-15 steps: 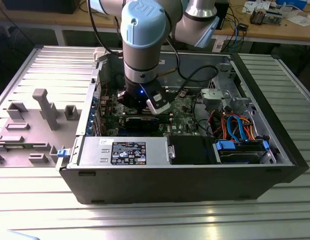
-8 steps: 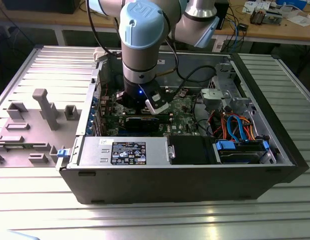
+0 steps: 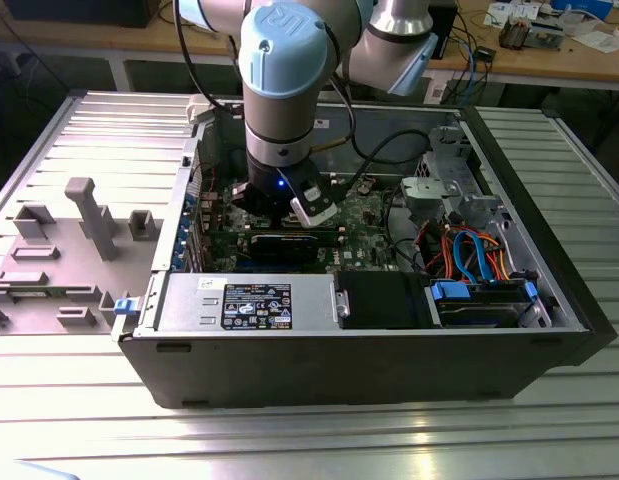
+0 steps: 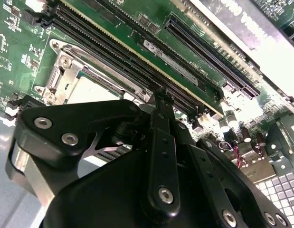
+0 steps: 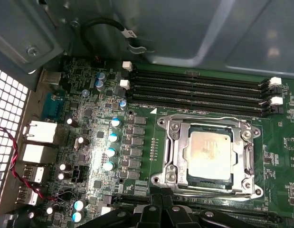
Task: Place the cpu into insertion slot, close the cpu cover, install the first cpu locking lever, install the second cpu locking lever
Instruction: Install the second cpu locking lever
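Hovering low over the motherboard (image 5: 90,123) inside the open case (image 3: 389,370), my gripper (image 5: 162,198) sits just beside the slot (image 5: 166,176), on a side where memory slots (image 5: 199,90) run. As far as both wrist views show, my jaws are drawn narrow, tips close together, with nothing between them. In the second wrist view the gripper (image 4: 161,95) points at the board right next to the long memory slots (image 4: 137,52), and the corner of the socket shows past my dark linkage.

The cpu (image 5: 209,151) lies flat in the slot, its pale metal face up and squarely seated. The cover (image 5: 177,142) is down over it: its silver frame rings the chip on all sides, and the chip's face shows through the cut-out middle. A thin wire lever (image 5: 203,118) lies flat along the cover's edge nearest the memory slots, and another (image 5: 208,192) runs along the edge nearest me. Whether either is hooked home I cannot tell.

The second wrist view shows the cpu (image 4: 90,90) as a light patch beside the frame's screws. In the exterior view my arm (image 3: 281,60) reaches straight down into the case, towards the exterior view's left of its middle.
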Robot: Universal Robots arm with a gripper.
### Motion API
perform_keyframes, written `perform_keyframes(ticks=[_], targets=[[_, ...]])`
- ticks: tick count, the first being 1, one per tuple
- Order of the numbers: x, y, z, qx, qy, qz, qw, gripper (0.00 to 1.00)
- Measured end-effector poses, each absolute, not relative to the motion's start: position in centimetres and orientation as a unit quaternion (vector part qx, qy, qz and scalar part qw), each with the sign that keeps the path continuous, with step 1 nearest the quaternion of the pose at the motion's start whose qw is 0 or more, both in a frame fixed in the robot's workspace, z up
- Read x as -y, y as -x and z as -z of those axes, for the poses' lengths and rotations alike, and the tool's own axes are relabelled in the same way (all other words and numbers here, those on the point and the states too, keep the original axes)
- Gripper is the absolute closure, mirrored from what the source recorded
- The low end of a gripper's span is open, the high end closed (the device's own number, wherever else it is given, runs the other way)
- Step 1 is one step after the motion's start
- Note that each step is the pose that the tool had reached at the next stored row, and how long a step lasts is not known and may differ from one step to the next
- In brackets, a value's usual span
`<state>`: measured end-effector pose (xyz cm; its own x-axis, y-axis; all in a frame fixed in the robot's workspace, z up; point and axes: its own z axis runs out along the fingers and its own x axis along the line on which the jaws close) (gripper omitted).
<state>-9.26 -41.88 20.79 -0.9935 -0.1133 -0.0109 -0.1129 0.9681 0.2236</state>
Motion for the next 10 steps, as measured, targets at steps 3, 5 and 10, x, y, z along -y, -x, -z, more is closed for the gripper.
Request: perform_keyframes(ticks=[3, 5, 10], targets=[[41.87, 9.26, -20.67, 0.992, -0.058, 0.113, 0.001, 0.89], [41.85, 9.26, -20.55, 0.992, -0.058, 0.112, 0.001, 0.89], [41.19, 9.26, -20.33, 0.992, -0.065, 0.112, 0.002, 0.89]])
